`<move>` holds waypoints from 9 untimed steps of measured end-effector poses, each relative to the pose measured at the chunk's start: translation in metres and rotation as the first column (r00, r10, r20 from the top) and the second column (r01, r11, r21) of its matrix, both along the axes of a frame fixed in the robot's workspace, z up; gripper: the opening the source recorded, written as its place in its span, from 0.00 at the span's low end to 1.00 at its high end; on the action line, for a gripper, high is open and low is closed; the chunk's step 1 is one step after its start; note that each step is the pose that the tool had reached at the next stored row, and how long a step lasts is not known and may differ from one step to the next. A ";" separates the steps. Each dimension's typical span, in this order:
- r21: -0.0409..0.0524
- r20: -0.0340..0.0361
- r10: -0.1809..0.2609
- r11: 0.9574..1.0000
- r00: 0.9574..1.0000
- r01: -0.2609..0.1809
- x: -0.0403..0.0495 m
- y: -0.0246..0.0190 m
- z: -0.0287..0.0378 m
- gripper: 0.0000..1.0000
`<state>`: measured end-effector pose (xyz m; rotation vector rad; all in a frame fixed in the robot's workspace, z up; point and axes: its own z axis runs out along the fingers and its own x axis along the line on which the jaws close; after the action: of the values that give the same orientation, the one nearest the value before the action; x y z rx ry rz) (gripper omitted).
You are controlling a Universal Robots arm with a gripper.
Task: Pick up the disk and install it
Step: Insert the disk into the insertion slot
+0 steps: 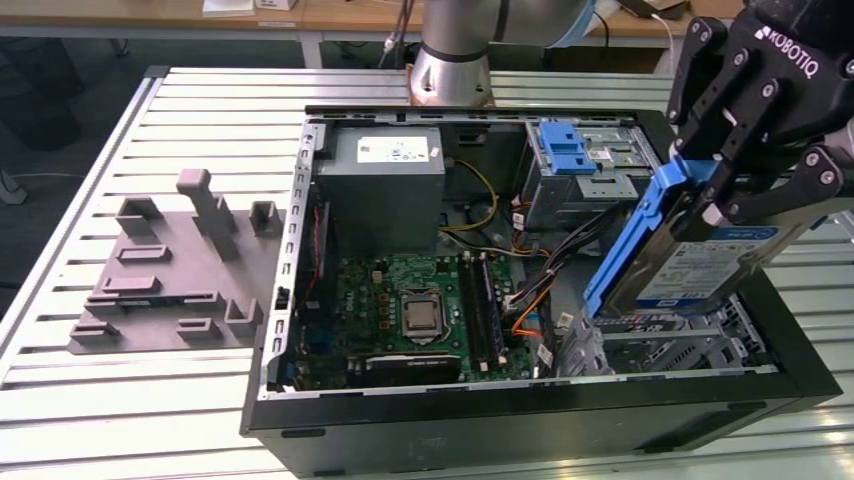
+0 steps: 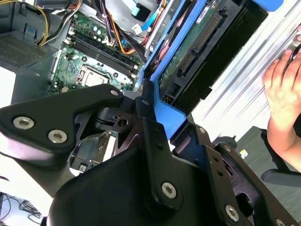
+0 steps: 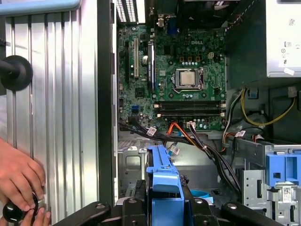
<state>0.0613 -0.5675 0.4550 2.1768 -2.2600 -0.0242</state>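
Note:
The disk point(image 1: 694, 262), a silver drive with a blue-and-white label in a blue plastic frame, hangs tilted over the open computer case point(image 1: 287, 300) at the exterior view's right. My black gripper point(image 1: 747, 205) is shut on its upper end. Below the disk lies a silver drive bay point(image 1: 667, 345) in the case's near right corner. In the second wrist view the disk point(image 2: 202, 37) shows its green circuit side, with the gripper point(image 2: 162, 120) clamped on the blue frame. In the first wrist view the disk point(image 3: 162, 181) sticks out edge-on from the gripper point(image 3: 162, 212).
The case holds a green motherboard point(image 1: 420, 310), a grey power supply box point(image 1: 387, 165), a metal cage with a blue latch point(image 1: 574, 150) and loose cables point(image 3: 197, 139). A grey moulded fixture point(image 1: 174, 270) lies on the slatted table. A person's hand point(image 3: 19, 176) rests beside the case.

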 end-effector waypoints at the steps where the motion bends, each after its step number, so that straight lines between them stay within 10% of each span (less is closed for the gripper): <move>1: 0.000 0.000 0.000 1.000 1.000 0.000 0.0001 0.0000 -0.0004 0.37; 9: 0.000 0.000 0.000 1.000 1.000 0.000 0.0008 0.0000 -0.0015 0.37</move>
<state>0.0621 -0.5675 0.4535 2.1770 -2.2600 -0.0244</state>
